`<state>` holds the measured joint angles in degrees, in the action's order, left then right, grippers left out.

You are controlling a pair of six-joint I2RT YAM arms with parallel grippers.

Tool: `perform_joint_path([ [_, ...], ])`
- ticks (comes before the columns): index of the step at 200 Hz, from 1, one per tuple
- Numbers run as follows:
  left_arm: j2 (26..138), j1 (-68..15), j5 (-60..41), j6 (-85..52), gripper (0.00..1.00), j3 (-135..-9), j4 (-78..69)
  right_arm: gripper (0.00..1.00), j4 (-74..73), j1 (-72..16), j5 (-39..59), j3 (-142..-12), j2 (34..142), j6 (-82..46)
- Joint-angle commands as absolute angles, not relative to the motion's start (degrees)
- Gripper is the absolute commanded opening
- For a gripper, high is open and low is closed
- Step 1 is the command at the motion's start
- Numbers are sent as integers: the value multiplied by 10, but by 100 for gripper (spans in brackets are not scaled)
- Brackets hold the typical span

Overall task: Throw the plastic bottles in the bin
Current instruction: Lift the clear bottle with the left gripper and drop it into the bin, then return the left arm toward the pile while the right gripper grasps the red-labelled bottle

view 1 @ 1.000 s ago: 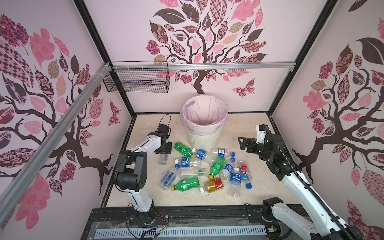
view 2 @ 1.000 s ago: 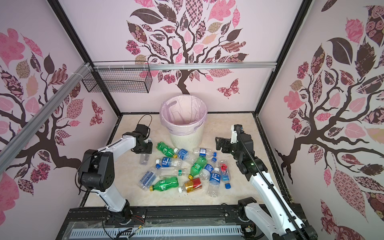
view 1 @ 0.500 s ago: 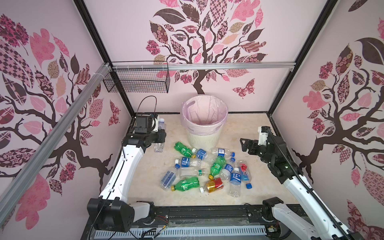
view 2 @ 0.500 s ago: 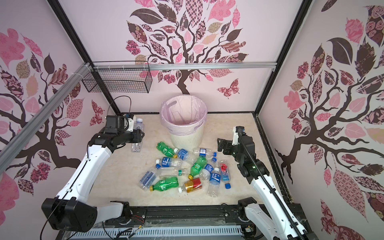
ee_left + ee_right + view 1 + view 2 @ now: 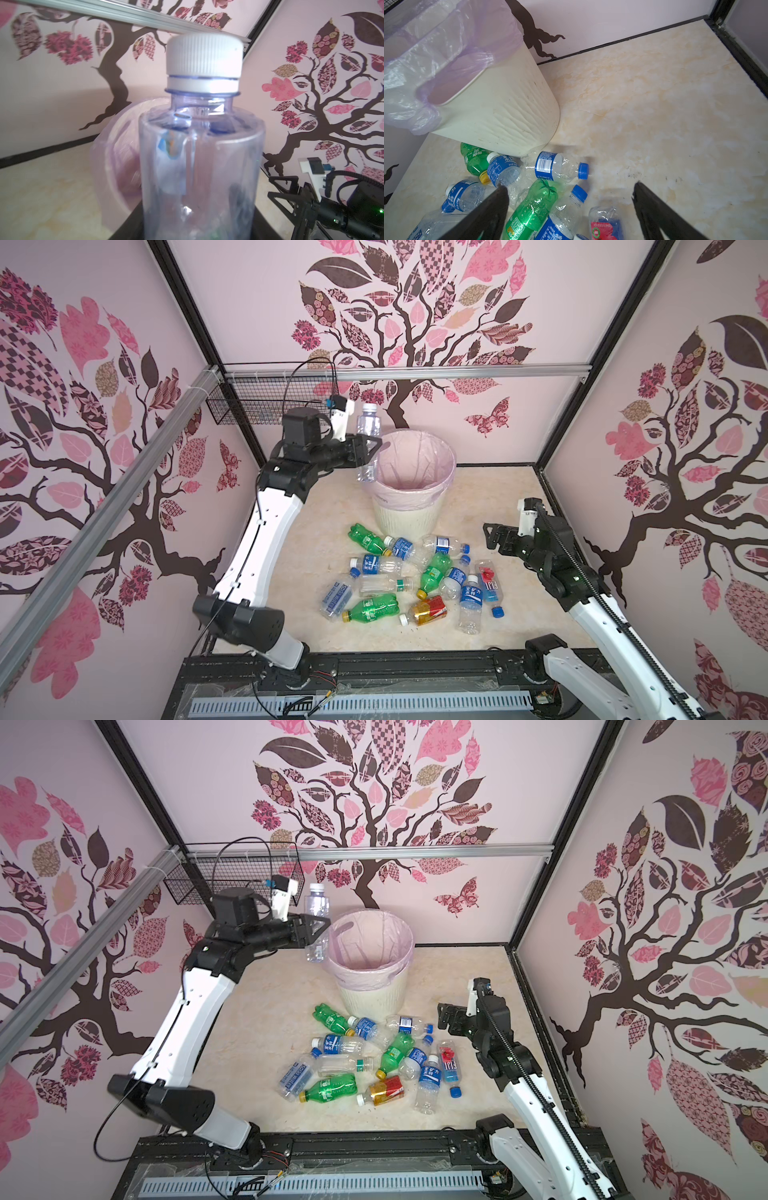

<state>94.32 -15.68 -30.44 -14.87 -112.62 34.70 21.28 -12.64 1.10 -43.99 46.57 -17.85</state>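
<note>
We note left gripper (image 5: 366,448) clamped on an upright clear bottle (image 5: 368,423), at 9 o'clock of the bin (image 5: 401,518). Right gripper (image 5: 569,187) gapes empty; other plastic bottles (image 5: 415,576) lie at bin's 6 o'clock.

bright, soft, even light in both top views — shadows are faint; straight frame posts (image 5: 183,302) splay toward the corners; in the left wrist view the close clear bottle (image 5: 199,166) and the bin (image 5: 116,166) behind are blurred; right wrist view crisp

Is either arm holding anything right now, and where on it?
Left gripper holds a clear white-capped bottle upright by its mid-body; right gripper is open, empty.
</note>
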Motion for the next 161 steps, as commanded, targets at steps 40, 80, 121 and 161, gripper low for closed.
perform_joint_path([
  [40, 1044, -176, -283, -193, 84, -1186, 339, 96, 291, -127, -39, -471, 473, -178],
  [80, 913, -147, -233, -168, 89, -1059, 346, 96, 296, -127, -29, -469, 515, -178],
  [121, 728, -81, -199, -129, 93, -865, 365, 94, 298, -127, -23, -457, 563, -195],
  [161, 611, -76, -148, -89, 94, -723, 437, 93, 318, -127, -23, -439, 587, -209],
])
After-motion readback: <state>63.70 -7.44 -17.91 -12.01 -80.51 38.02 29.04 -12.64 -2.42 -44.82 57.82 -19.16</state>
